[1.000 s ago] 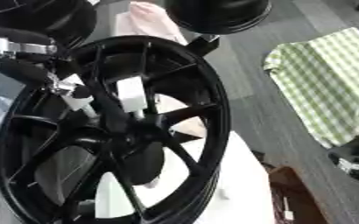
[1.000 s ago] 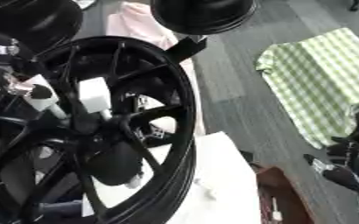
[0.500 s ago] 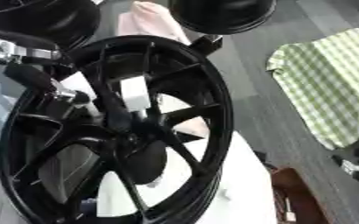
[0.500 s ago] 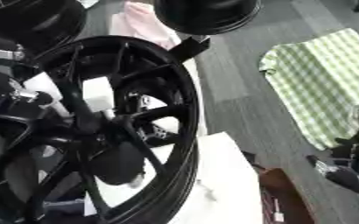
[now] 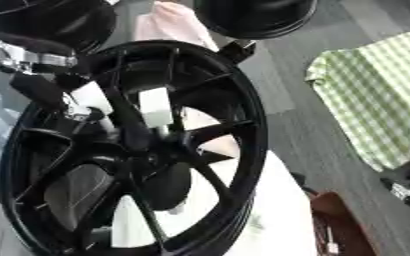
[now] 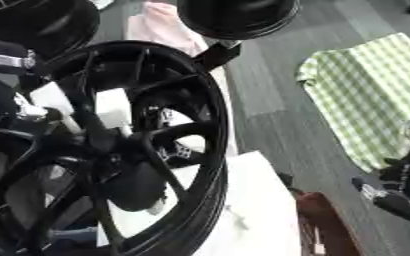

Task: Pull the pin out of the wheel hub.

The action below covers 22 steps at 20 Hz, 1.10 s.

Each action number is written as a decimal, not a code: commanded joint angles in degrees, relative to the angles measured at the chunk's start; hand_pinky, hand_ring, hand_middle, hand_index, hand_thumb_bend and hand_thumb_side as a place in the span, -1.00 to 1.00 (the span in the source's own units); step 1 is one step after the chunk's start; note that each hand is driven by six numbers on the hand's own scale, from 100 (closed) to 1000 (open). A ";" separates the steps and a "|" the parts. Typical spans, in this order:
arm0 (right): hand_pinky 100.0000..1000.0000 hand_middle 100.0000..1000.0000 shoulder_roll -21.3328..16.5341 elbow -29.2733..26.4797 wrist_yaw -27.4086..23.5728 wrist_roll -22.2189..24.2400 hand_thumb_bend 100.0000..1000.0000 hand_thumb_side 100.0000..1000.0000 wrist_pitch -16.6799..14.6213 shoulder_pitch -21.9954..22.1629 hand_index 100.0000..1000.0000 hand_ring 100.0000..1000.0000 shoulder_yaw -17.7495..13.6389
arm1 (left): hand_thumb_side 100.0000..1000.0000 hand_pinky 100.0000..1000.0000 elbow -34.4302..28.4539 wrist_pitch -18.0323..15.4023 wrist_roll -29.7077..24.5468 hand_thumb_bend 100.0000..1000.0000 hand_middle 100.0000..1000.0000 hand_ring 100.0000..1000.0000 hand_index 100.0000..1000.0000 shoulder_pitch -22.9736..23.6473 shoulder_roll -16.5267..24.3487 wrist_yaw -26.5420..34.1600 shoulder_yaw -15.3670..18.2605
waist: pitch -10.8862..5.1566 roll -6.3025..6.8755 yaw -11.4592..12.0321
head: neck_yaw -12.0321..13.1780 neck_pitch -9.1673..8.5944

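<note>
A big black wheel hub (image 5: 243, 130) stands tilted on a white surface and fills the left and middle of both views. My left arm comes in from the upper left with a silver joint (image 5: 16, 55). My left hand (image 5: 42, 87) is dark and reaches in over the upper left spokes, which it partly hides. Two white blocky pieces (image 5: 154, 106) show between the spokes right beside that hand, and I cannot tell whether either is the pin or whether it is held. My right hand (image 6: 399, 192) rests at the lower right edge, away from the wheel, holding nothing.
A green and white checked cloth (image 5: 375, 95) lies on the grey floor to the right. Two more black wheels (image 5: 252, 17) and a pink cloth (image 5: 169, 22) sit at the top. The white surface (image 5: 278, 210) ends beside a brown object (image 5: 335, 225) at the lower right.
My left hand has shifted a little over the upper left spokes. The wheel and the white pieces stay where they were, and my right hand has not moved.
</note>
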 commanded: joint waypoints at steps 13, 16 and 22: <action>0.24 0.12 -1.92 -1.00 -0.01 0.16 0.22 -0.86 -0.05 -0.20 0.53 0.29 -0.43 | -0.59 -0.01 -2.49 2.05 -0.34 -0.77 -0.59 -0.21 -0.21 -0.76 2.39 1.44 1.43 | -0.94 -0.51 0.24 | 0.39 0.02; 0.24 0.12 -1.94 -0.99 -0.02 0.15 0.22 -0.86 -0.04 -0.18 0.53 0.29 -0.46 | -0.60 -0.03 -3.99 2.05 0.72 -0.87 -0.64 -0.23 -0.26 -0.44 3.17 2.77 2.85 | -0.95 -0.51 0.31 | 0.40 0.11; 0.24 0.12 -2.01 -0.97 -0.04 0.00 0.22 -0.87 -0.10 0.00 0.53 0.29 -0.60 | -0.64 -0.06 -10.50 1.65 6.90 -1.00 -0.72 -0.28 -0.33 0.80 6.56 6.01 9.05 | -0.97 -0.49 0.66 | 0.37 0.05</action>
